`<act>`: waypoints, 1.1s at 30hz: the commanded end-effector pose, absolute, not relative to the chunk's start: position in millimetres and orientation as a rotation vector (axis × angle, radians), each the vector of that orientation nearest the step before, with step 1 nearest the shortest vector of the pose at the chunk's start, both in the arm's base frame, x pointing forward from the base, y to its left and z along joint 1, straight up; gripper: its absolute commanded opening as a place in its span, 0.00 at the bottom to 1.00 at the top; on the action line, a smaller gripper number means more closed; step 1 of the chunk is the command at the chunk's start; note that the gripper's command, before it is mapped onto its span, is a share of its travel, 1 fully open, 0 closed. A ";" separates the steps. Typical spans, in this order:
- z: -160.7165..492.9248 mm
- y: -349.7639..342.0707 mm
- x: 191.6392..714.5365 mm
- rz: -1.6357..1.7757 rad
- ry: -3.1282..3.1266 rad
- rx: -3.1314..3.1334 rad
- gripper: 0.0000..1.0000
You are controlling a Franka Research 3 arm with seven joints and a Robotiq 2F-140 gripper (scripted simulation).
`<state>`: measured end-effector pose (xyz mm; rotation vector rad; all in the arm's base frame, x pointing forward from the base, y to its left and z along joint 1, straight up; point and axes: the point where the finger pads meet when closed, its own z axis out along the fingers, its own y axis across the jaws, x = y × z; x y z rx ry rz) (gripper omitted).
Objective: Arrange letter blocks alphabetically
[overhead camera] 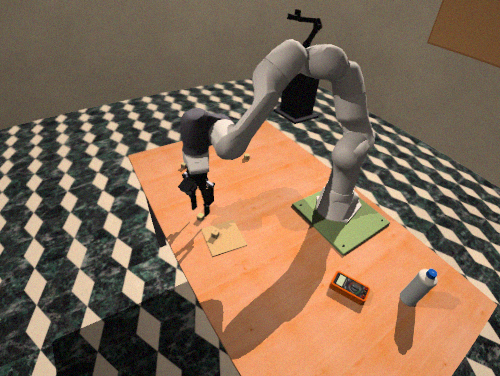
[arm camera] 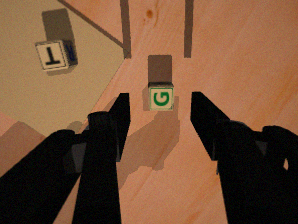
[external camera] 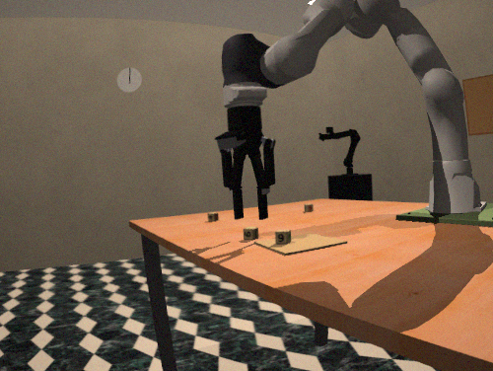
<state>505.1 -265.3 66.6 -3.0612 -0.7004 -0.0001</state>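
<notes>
The gripper (overhead camera: pixel 200 210) (external camera: pixel 250 218) (arm camera: pixel 160 95) is partly open and empty, pointing down above a block with a green G on top (overhead camera: pixel 200 216) (external camera: pixel 249 234) (arm camera: pixel 161 98). That block sits on the table just off the mat (overhead camera: pixel 231 246) (external camera: pixel 316 244) (arm camera: pixel 22 92); its G lies sideways in the wrist view. A block with a black T on top (overhead camera: pixel 215 234) (external camera: pixel 282 237) (arm camera: pixel 52 56) stands on the mat near its edge. Two more blocks stand off the mat: one (overhead camera: pixel 183 166) (external camera: pixel 212 217) behind the gripper, another (overhead camera: pixel 246 157) (external camera: pixel 309 208) farther right. Their tops are not readable.
An orange multimeter (overhead camera: pixel 350 287) and a grey bottle with a blue cap (overhead camera: pixel 418 287) stand on the near side of the table in the top view. The arm's base stands on a green plate (overhead camera: pixel 350 241) (external camera: pixel 409 217). The table's edge (external camera: pixel 192 257) runs a short way from the mat.
</notes>
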 end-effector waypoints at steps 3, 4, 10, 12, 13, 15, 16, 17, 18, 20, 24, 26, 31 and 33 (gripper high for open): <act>61.5 -266.1 507.3 -0.008 -0.686 -3.070 0.43; 60.7 -266.1 507.3 -0.008 -0.686 -3.070 0.43; 57.7 -266.2 507.3 -0.008 -0.686 -3.070 0.43; 57.2 -266.1 507.4 -0.008 -0.686 -3.070 0.43; 57.2 -266.1 507.4 -0.008 -0.686 -3.070 0.43; 57.1 -266.1 507.4 -0.008 -0.686 -3.070 0.43; 57.0 -266.1 507.4 -0.008 -0.686 -3.070 0.43; 57.0 -266.1 507.4 -0.008 -0.686 -3.070 0.43; 57.0 -266.1 507.4 -0.008 -0.686 -3.070 0.43; 57.0 -266.1 507.4 -0.008 -0.686 -3.070 0.43; 57.0 -266.1 507.4 -0.008 -0.686 -3.070 0.43; 57.0 -266.1 507.4 -0.008 -0.686 -3.070 0.43; 57.0 -266.1 507.4 -0.008 -0.686 -3.070 0.43; 57.0 -266.1 507.4 -0.008 -0.686 -3.070 0.43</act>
